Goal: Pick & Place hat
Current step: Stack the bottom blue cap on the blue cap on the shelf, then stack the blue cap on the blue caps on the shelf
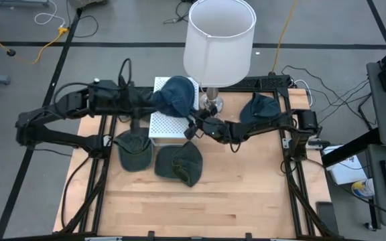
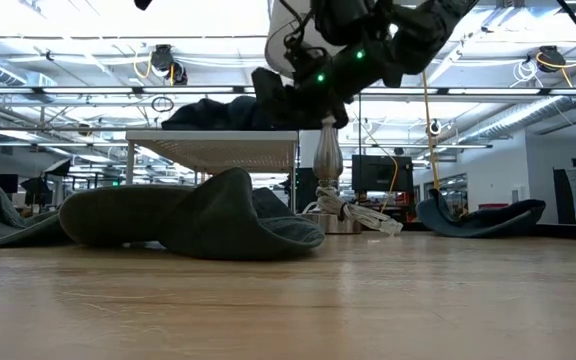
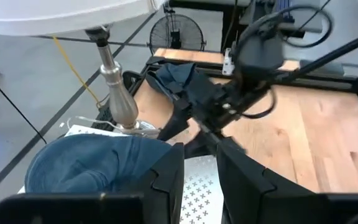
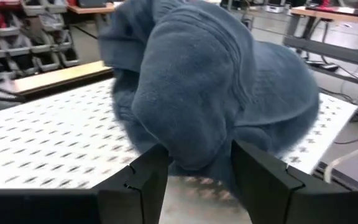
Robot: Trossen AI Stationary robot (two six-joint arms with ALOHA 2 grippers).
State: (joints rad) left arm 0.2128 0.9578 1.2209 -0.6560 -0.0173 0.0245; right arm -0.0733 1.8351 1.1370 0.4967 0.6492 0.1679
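Hat: soft blue fleece hat [image 1: 177, 94], bunched in a rumpled heap on the white perforated platform [image 1: 161, 122], at the platform's end nearest the lamp.
Handling: looks light and limp with a brim; it should fold and sag wherever it is pinched, and is neither fragile nor slippery.
Where to grip: a thick fold of fleece near the crown or rim edge looks best, so the jaws bite doubled cloth rather than a single layer.
Right gripper [image 4: 196, 167]: at the platform's lamp-side edge, its fingers apart at the hat's edge, holding nothing.
Left gripper [image 3: 199, 174]: above the platform beside the hat, its fingers set narrowly apart with bare platform showing between them, holding nothing.
Other hats: two dark green hats [image 1: 134, 149] [image 1: 179, 163] lie on the tabletop just in front of the platform; another blue hat [image 1: 259, 109] lies beyond the lamp from the platform.
Lamp: white drum-shaded table lamp [image 1: 218, 40] with a turned metal stem stands touching the platform's far corner.
Surface: pale wooden tabletop [image 1: 233, 194], smooth, framed in black rails.
Room: open workshop with ceiling lights, cables on a grey floor, a standing fan.
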